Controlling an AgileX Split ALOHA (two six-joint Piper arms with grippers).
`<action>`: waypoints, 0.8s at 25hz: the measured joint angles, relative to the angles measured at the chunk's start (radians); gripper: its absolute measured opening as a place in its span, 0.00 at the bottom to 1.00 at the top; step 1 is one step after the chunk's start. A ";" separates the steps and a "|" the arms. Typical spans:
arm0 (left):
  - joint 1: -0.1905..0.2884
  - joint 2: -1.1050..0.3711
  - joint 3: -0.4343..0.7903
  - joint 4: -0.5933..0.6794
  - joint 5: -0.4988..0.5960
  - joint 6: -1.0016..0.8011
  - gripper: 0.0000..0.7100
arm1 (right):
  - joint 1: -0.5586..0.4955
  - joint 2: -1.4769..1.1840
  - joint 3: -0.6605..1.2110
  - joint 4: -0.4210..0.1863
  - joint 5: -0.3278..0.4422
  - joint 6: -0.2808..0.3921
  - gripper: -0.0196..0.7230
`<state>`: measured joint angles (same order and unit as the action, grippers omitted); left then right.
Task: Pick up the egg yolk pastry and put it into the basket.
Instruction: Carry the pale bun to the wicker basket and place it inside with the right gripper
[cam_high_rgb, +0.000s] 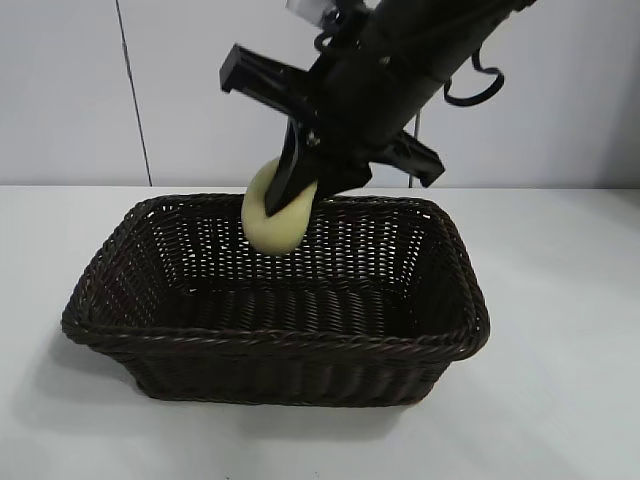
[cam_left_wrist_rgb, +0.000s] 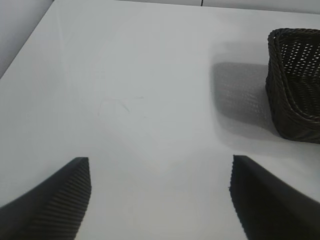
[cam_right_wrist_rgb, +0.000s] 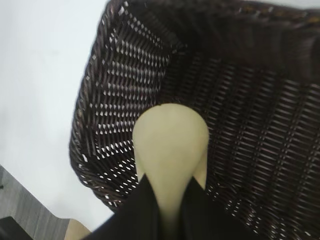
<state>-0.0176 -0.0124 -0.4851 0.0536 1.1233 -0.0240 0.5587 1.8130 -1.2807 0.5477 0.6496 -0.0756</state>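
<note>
With the right gripper (cam_high_rgb: 285, 205) clamped tight on the egg yolk pastry (cam_high_rgb: 270, 225) and holding it in the air over the basket (cam_high_rgb: 275, 335), pickup looks done and only the drop remains, while the left gripper (cam_left_wrist_rgb: 160, 200) sits parked, jaws wide, off to the side.

White table (cam_high_rgb: 560, 400) carries dark wicker basket (cam_high_rgb: 275, 345) (resting flat, near centre).

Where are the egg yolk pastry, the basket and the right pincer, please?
egg yolk pastry (cam_high_rgb: 268, 228): exterior view, lower rounded face.
basket (cam_high_rgb: 280, 340): exterior view, near braided rim.
right pincer (cam_right_wrist_rgb: 170, 207): right wrist view, between its fingertips.
</note>
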 joint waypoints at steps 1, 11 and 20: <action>0.000 0.000 0.000 0.000 0.000 0.000 0.79 | 0.000 0.012 0.000 -0.003 -0.007 0.000 0.07; 0.000 0.000 0.000 0.000 0.000 0.000 0.79 | 0.000 0.072 0.000 -0.042 -0.065 0.025 0.08; 0.000 0.000 0.000 0.000 0.000 0.000 0.79 | 0.000 0.072 0.000 -0.057 -0.040 0.026 0.57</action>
<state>-0.0176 -0.0124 -0.4851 0.0536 1.1233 -0.0240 0.5587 1.8846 -1.2807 0.4908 0.6093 -0.0498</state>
